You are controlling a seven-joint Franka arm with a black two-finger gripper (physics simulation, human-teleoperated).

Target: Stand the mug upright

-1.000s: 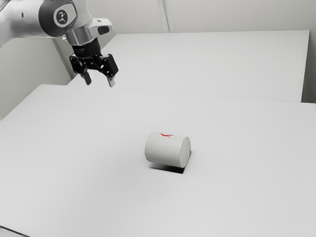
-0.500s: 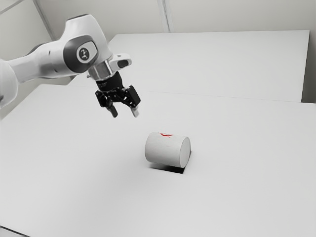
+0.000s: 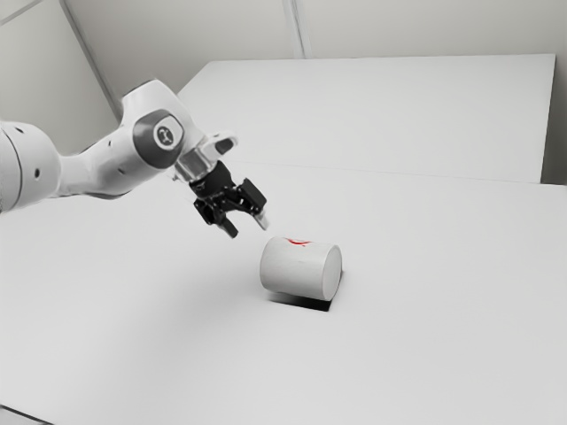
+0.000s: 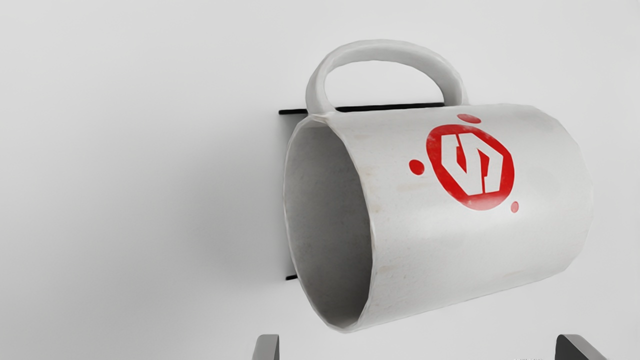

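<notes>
On pale smooth table (image 3: pixel 159 336) — glossy white cylindrical mug (image 3: pixel 297 269) lying sideways, red emblem; end effector (image 3: pixel 246 228) spread wide.

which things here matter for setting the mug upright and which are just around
For the job:
- mug, lying on its side
- end effector, open, near the mug

Just around:
- table, only the support
- wall, background

Broad white table (image 3: pixel 443 354) — smooth, bare-looking, pale grey walls (image 3: pixel 213 31) beyond
</notes>
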